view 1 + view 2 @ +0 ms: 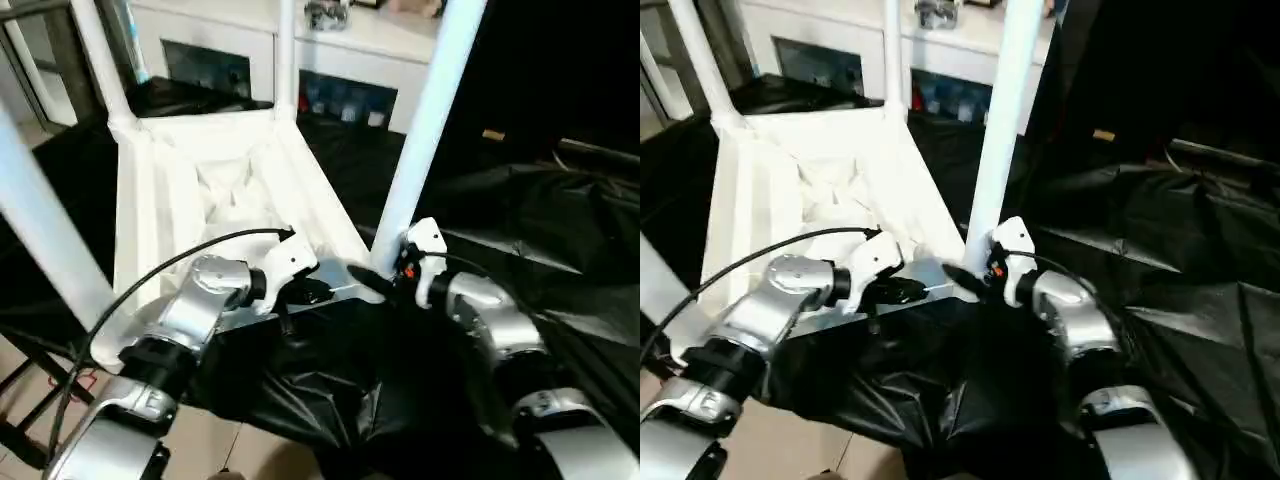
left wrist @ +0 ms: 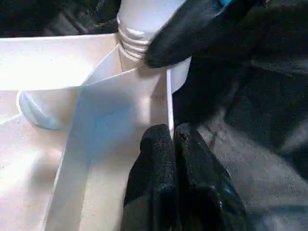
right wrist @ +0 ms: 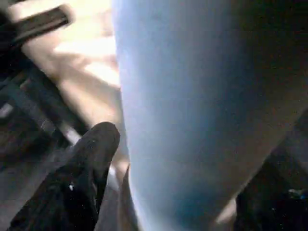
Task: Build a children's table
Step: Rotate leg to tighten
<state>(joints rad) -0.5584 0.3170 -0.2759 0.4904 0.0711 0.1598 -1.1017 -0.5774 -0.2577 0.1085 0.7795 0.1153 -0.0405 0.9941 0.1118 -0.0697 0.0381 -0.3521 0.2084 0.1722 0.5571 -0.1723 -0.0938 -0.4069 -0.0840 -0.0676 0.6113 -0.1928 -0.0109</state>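
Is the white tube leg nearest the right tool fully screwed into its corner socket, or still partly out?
Partly out. The white tube leg stands upright in the socket, with screw threads exposed above the white plastic tabletop's rim.

Both forearms are rounded silver shells with black joint bands, each ending in a white wrist housing and a black two-fingered tool, left tool (image 1: 318, 293) and right tool (image 1: 372, 277), with thin black cables looping over both arms.
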